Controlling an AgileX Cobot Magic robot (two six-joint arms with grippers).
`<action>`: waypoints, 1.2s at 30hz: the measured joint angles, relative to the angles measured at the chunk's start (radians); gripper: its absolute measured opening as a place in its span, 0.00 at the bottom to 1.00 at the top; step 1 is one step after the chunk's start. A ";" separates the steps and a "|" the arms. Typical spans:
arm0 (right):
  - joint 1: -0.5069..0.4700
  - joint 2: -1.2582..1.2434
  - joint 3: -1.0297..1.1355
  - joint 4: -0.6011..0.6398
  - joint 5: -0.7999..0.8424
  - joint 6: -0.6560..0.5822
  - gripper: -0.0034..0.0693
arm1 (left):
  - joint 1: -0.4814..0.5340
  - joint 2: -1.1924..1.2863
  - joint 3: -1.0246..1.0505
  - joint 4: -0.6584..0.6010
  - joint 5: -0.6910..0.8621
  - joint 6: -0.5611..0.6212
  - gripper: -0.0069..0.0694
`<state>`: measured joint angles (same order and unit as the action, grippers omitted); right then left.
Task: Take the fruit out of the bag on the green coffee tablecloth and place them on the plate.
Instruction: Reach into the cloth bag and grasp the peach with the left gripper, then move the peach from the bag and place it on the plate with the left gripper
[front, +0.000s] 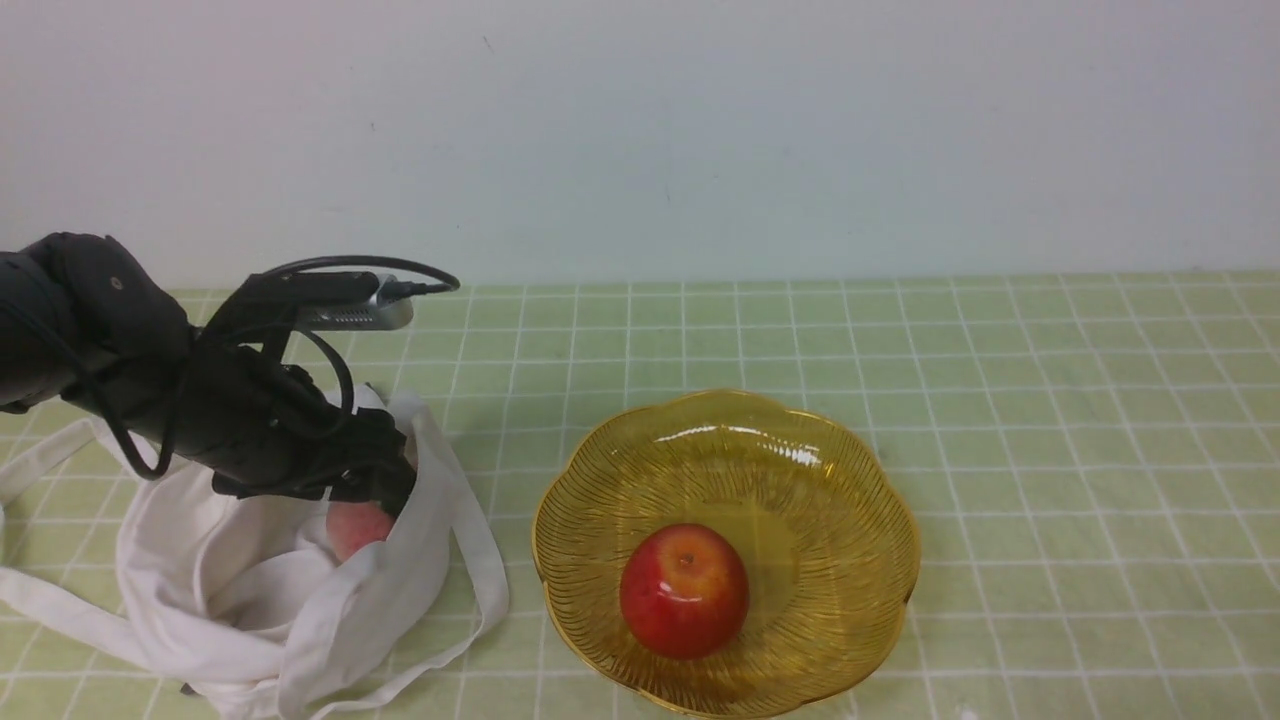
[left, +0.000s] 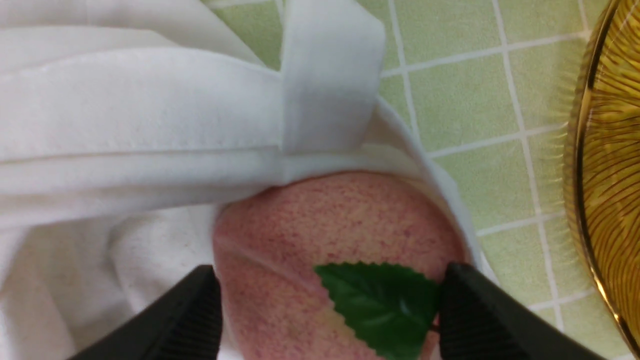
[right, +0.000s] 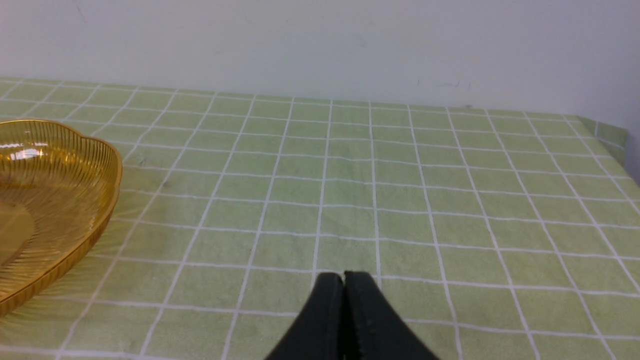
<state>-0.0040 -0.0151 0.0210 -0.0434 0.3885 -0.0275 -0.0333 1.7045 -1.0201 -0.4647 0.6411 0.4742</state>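
The fuzzy pale-pink peach with a dark green leaf (left: 325, 220) is clamped between the two black fingers of the left gripper (left: 330, 272), one on each flank, inside the mouth of the soft white cloth bag (left: 125, 110). The amber translucent scalloped plate (front: 545, 540) lies beside that gripper, apart from it. The right gripper (right: 344, 276) is pressed closed and empty over the light green white-gridded tablecloth (right: 400, 175).

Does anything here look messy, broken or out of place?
Nothing is spilled or broken. The only untidy thing is the white bag, slumped with its straps sprawled across the tablecloth, a peach showing in its mouth.
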 joint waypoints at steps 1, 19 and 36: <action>0.000 0.000 0.000 0.000 0.000 0.000 0.03 | 0.000 0.003 0.000 -0.002 0.002 0.000 0.77; 0.000 0.000 0.000 0.000 0.001 0.000 0.03 | 0.000 0.021 -0.017 0.000 0.041 0.000 0.70; 0.000 0.000 0.000 0.000 0.001 0.000 0.03 | 0.000 -0.247 -0.001 0.156 0.116 -0.022 0.65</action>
<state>-0.0040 -0.0151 0.0210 -0.0434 0.3894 -0.0275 -0.0333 1.4572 -1.0212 -0.3086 0.7572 0.4520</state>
